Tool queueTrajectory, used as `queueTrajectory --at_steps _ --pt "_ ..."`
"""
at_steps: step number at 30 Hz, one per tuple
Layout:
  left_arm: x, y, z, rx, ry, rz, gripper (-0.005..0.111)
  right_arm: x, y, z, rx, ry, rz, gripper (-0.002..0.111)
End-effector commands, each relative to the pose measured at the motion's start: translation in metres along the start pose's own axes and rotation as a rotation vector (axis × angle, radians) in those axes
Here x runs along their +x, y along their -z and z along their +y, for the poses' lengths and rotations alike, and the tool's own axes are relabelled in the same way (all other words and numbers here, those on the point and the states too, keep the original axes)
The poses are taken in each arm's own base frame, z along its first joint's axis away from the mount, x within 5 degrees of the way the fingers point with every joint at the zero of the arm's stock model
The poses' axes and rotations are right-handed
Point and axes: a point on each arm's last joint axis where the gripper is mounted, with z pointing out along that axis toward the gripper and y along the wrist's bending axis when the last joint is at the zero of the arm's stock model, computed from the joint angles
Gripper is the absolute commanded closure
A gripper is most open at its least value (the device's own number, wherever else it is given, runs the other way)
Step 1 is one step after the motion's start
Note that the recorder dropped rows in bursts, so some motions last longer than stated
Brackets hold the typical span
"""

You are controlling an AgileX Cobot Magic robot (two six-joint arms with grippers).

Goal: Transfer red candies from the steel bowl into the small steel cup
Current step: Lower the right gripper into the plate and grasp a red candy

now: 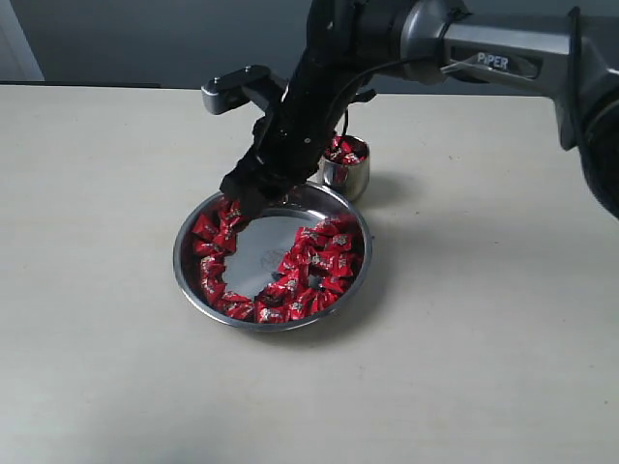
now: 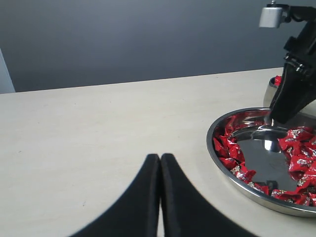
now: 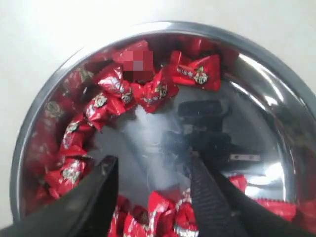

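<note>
The steel bowl [image 1: 274,327] sits mid-table, with red candies [image 1: 319,266] ringing its bare centre. Behind it stands the small steel cup [image 1: 346,174], which holds a few red candies [image 1: 344,150]. My right gripper [image 1: 237,208] is high above the bowl's far-left side. In the right wrist view it [image 3: 152,160] is open well above the bowl floor [image 3: 148,138], with candies [image 3: 163,212] lying loose between and below the fingers, none gripped. My left gripper [image 2: 160,157] is shut and empty above bare table, left of the bowl [image 2: 211,148].
The right arm [image 2: 296,84] leans over the bowl and partly hides the cup [image 2: 270,91] in the left wrist view. The pale tabletop [image 1: 116,290] spreads around the bowl, and a dark wall runs behind its far edge.
</note>
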Motion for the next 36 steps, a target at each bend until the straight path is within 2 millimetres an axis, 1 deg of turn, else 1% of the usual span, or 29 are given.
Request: queueTrajectory --at_steps 1,2,4,5,6,12,15,19,23,24,26,27,28,29,30,31,33,36 --pt "0.0 0.0 0.0 0.007 0.0 -0.01 0.106 -0.007 -0.03 0.003 0.014 0.0 -0.064 0.059" --pt "0.0 0.0 0.0 0.007 0.0 -0.01 0.106 -0.008 -0.04 0.003 0.015 -0.022 -0.085 0.059" --pt "0.0 0.0 0.0 0.007 0.0 -0.01 0.106 -0.01 -0.054 0.004 0.013 -0.051 -0.118 0.059" --pt "0.0 0.0 0.0 0.007 0.0 -0.01 0.106 -0.011 -0.056 0.003 0.015 -0.065 -0.13 0.059" --pt "0.0 0.0 0.0 0.007 0.0 -0.01 0.106 -0.011 -0.062 0.003 0.02 -0.076 -0.136 0.059" --pt "0.0 0.0 0.0 0.007 0.0 -0.01 0.106 -0.009 -0.07 0.0 0.025 -0.1 -0.134 0.059" --pt "0.0 0.0 0.0 0.007 0.0 -0.01 0.106 -0.009 -0.072 0.0 0.019 -0.106 -0.131 0.063" --pt "0.0 0.0 0.0 0.007 0.0 -0.01 0.106 -0.008 -0.074 -0.001 0.021 -0.108 -0.131 0.064" --pt "0.0 0.0 0.0 0.007 0.0 -0.01 0.106 -0.003 -0.086 -0.003 0.013 -0.122 -0.108 0.064" --pt "0.0 0.0 0.0 0.007 0.0 -0.01 0.106 -0.003 -0.087 -0.003 0.013 -0.122 -0.108 0.064" --pt "0.0 0.0 0.0 0.007 0.0 -0.01 0.106 -0.003 -0.087 -0.003 0.013 -0.122 -0.108 0.071" --pt "0.0 0.0 0.0 0.007 0.0 -0.01 0.106 -0.004 -0.085 -0.003 0.014 -0.121 -0.111 0.083" --pt "0.0 0.0 0.0 0.007 0.0 -0.01 0.106 -0.004 -0.084 -0.003 0.013 -0.12 -0.111 0.087" --pt "0.0 0.0 0.0 0.007 0.0 -0.01 0.106 -0.004 -0.083 -0.003 0.012 -0.119 -0.112 0.094" --pt "0.0 0.0 0.0 0.007 0.0 -0.01 0.106 -0.005 -0.081 -0.002 0.012 -0.118 -0.114 0.098" --pt "0.0 0.0 0.0 0.007 0.0 -0.01 0.106 -0.007 -0.076 -0.001 0.016 -0.11 -0.122 0.104" --pt "0.0 0.0 0.0 0.007 0.0 -0.01 0.106 -0.01 -0.066 0.001 0.032 -0.088 -0.133 0.105" --pt "0.0 0.0 0.0 0.007 0.0 -0.01 0.106 -0.015 -0.047 0.004 0.063 -0.045 -0.153 0.105"
